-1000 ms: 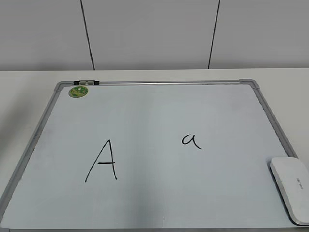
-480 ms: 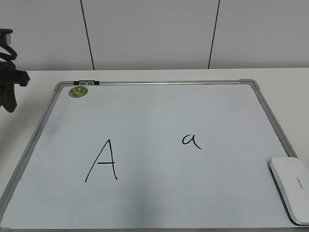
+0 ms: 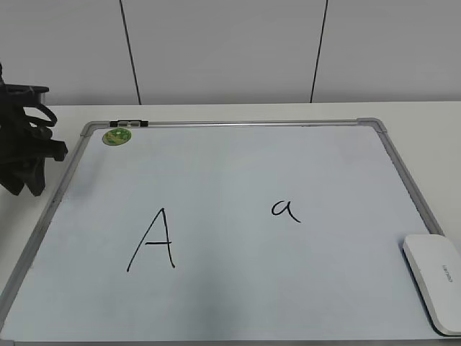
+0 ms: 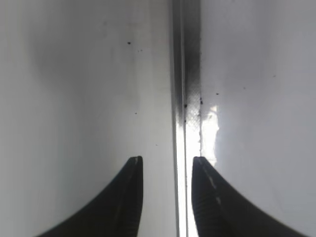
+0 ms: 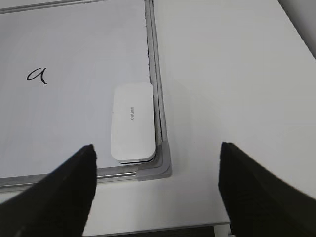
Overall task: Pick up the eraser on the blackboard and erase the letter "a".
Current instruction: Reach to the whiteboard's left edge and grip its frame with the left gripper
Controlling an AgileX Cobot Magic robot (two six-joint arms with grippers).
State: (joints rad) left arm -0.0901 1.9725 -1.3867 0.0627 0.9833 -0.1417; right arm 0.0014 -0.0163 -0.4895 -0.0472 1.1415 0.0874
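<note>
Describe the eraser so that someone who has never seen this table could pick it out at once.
Start at the big whiteboard lying flat on the table, and go to the corner nearest the camera on the right. The eraser lies there against the frame: a smooth white rounded block with small grey lettering. The only other loose item is a small round green magnet in the far left corner.

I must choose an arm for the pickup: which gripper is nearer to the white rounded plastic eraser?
Right. The right gripper hangs open short of the white rounded plastic eraser at the board's near right corner. The left gripper is beside the board's far left edge.
</note>
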